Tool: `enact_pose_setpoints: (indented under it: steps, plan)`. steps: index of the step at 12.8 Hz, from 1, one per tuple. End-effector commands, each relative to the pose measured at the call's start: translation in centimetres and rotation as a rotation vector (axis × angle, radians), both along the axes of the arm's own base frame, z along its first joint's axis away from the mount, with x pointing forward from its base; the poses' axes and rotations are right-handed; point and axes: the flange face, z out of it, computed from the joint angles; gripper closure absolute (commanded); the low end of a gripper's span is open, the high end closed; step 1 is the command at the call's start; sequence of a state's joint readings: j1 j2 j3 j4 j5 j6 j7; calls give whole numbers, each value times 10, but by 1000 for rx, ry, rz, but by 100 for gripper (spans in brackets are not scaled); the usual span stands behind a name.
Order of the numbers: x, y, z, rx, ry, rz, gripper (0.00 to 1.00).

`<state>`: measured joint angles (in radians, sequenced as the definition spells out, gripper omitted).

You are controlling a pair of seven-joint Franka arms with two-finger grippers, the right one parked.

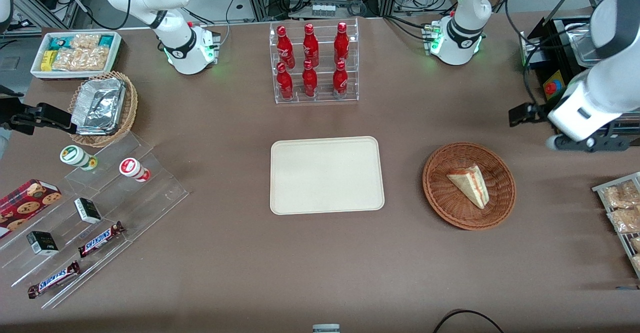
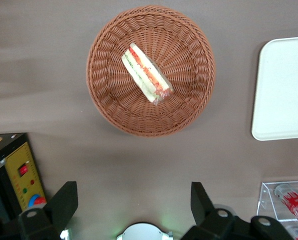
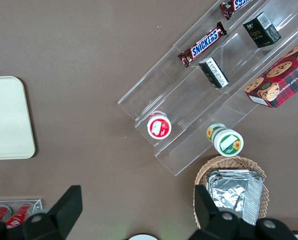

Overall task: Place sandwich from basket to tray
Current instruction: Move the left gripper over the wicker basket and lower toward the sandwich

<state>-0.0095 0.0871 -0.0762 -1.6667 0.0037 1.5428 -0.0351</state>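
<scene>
While gripper [image 2: 134,207] gapes — woven basket [image 2: 188,95]

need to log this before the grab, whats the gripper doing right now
Gripper: open and holding nothing, up above the table, farther from the front camera than the basket. The sandwich lies in the basket, untouched.

- The brown matte table [image 1: 225,253] carries everything.
- A flat cream rectangular plastic tray [image 1: 327,175] lies at its middle.
- A round reddish-brown wicker basket [image 1: 440,193] sits beside the tray, toward the working arm's end (well apart from it).
- A clear acrylic rack of red bottles [image 1: 314,63] stands farther from the front camera than the tray.
- A tan wicker basket of foil containers [image 1: 131,104] and a clear stepped acrylic stand [image 1: 150,193] lie toward the parked arm's end.
- The left arm's gripper [image 2: 134,200] hangs above the table near the reddish-brown basket, fingers spread.
</scene>
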Motion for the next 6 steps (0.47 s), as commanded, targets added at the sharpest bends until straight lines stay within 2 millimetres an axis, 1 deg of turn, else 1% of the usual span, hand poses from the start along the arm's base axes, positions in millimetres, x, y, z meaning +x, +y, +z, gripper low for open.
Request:
enact_pose_setpoints:
  steps: [1, 2, 4, 6]
  plan:
    - [-3, -3, -49, 1, -4, -2, 0]
    - [-5, -2, -71, -2, -13, 0, 0]
    - [-9, -2, -105, -3, -49, 7, 0]
    - [-14, -2, -136, 2, -90, 47, 0]
